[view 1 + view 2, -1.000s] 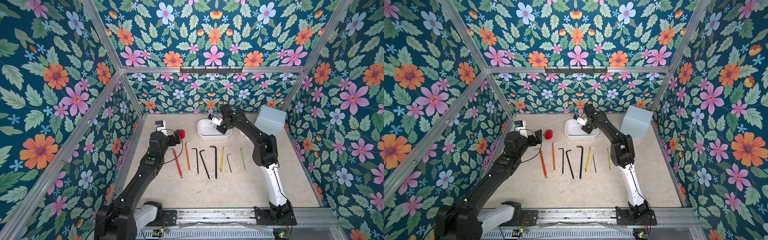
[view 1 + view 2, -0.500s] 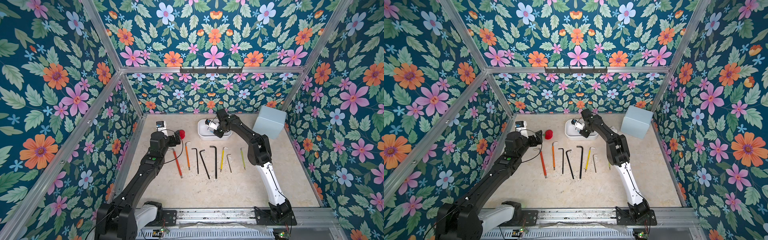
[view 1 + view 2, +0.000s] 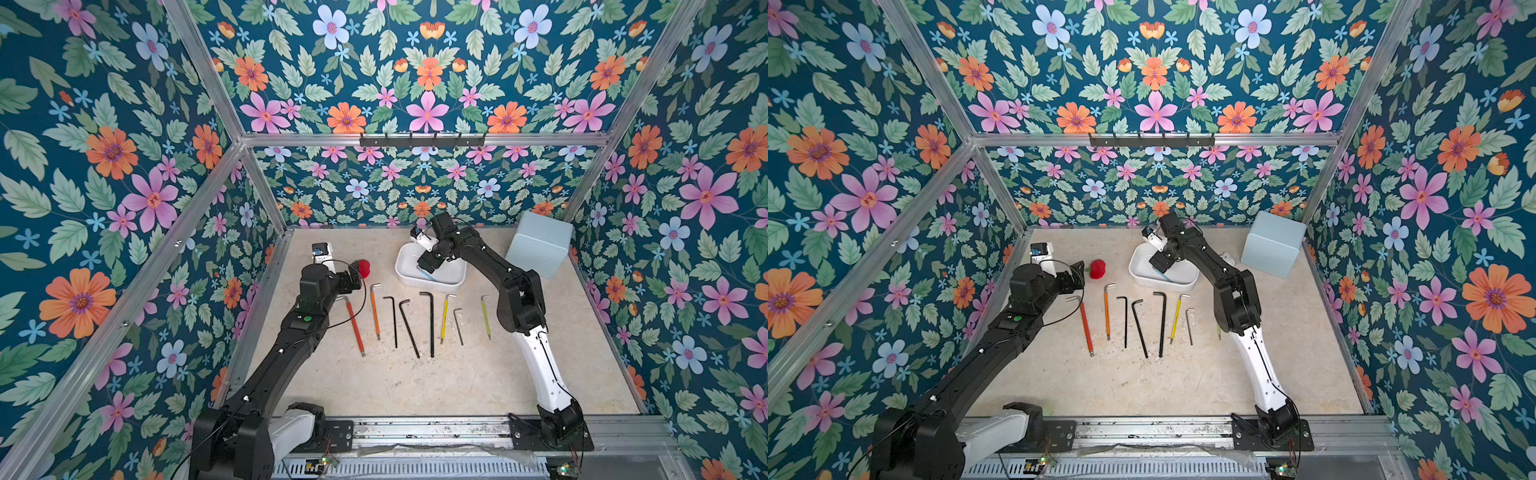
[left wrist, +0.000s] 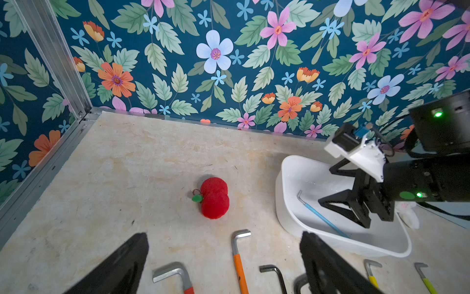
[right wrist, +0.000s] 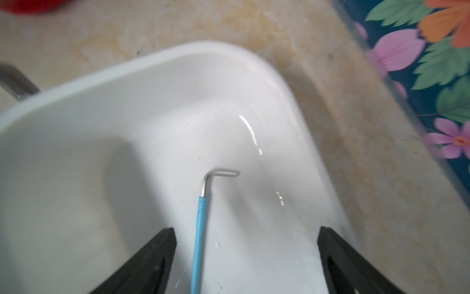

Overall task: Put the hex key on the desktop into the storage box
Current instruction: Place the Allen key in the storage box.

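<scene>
nine hex keys: eight lie in a row of hex keys (image 3: 432, 328) on the desktop (image 3: 415, 386); one is in the storage box (image 3: 444, 285).
task's key: the blue-sleeved hex key (image 5: 201, 224) lies flat on the white floor of the storage box, its bare bent end pointing away from my wrist.
right gripper (image 5: 245, 229): my jaws stand wide over the box floor, one finger on each side of the blue key, gripping nothing.
left gripper (image 4: 223, 235): my jaws stand wide and empty, near the 9 o'clock end of the row, by the bent head of the red-sleeved hex key (image 3: 355, 328).
3 o'clock end of the row: the green-sleeved hex key (image 3: 485, 318).
storage box: at 12 o'clock of the row.
red plush fruit (image 4: 215, 197): at 9 o'clock of the storage box, apart from it.
pale blue box (image 3: 538, 245): at 3 o'clock of the storage box, in the back corner.
</scene>
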Controlling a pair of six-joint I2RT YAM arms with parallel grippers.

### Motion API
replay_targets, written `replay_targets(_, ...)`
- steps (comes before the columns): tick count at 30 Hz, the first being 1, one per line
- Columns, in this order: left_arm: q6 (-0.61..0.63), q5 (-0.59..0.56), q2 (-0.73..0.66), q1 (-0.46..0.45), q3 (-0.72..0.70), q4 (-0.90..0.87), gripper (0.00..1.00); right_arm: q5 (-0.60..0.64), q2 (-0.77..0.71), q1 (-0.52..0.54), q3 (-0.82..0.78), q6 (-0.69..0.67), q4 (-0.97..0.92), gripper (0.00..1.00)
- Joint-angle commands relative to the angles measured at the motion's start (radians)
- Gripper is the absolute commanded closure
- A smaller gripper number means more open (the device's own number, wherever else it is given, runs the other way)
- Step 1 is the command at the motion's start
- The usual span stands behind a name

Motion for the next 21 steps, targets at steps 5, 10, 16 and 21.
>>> replay_targets(5,-0.024,0.009,-0.013,0.000,-0.002,0.025,0.01,0.056,-0.233,0.008,-0.134,0.251,0.200,0.07)
replay_targets(10,-0.044,0.009,-0.012,0.000,0.000,0.024,0.01,0.177,-0.487,0.013,-0.396,0.442,0.269,0.07)
replay_targets(16,-0.044,0.041,0.008,0.000,0.016,0.011,0.01,0.276,-0.917,0.012,-0.960,0.588,0.422,0.01)
replay_targets(21,-0.046,0.026,-0.016,-0.001,-0.008,0.048,0.01,0.258,-1.198,-0.073,-1.249,0.775,0.345,0.01)
